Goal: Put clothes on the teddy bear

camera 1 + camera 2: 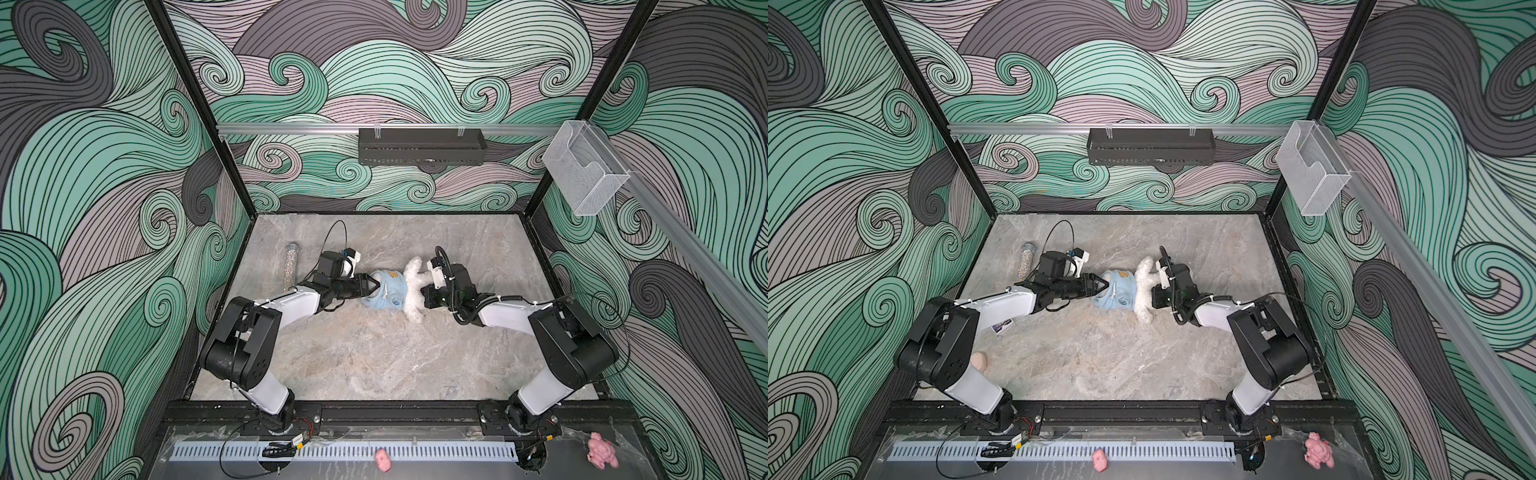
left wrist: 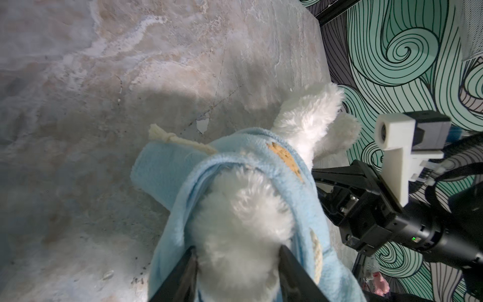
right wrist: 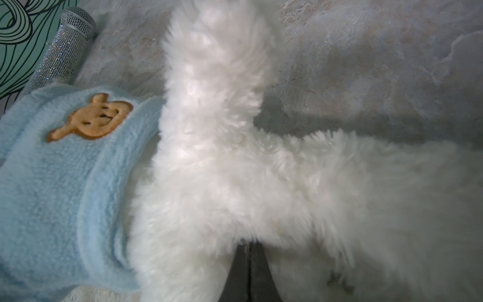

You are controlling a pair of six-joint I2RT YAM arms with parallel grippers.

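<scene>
**A:** Item one, the teddy bear [image 1: 411, 291]. Where do we log it?

**B:** Mid-table [image 1: 374, 365], lying flat between the two arms. A light-blue fleece garment [image 1: 386, 291] covers its upper half, and both legs are bare.

**A:** Progress?

**B:** We judge it part done. The garment is on the body, bear patch [image 3: 90, 120] up. One sleeve [image 2: 156, 170] lies flat and looks empty. We cannot tell whether the head is fully through. Still to do, in our view: arms into sleeves, then settling the hem.

**A:** Pincers?

**B:** The left gripper [image 1: 371, 286] is at the garment's open end, its jaws apart with white plush between them. The right gripper [image 1: 424, 296] is closed, tips buried in the fur between the legs. We cannot say whether it pinches a tuft.

**A:** Other stock?

**B:** A glittery microphone [image 1: 291, 266] on the table beyond the left arm, well apart from the bear. Two pink plush toys [image 1: 382, 459] on the front ledge, off the table. A black basket [image 1: 422, 147] and a clear box [image 1: 584, 174] hang on the rails.

**A:** Obstructions?

**B:** None near the bear. The loose drawstring [image 2: 180, 140] could snag a finger.
</scene>
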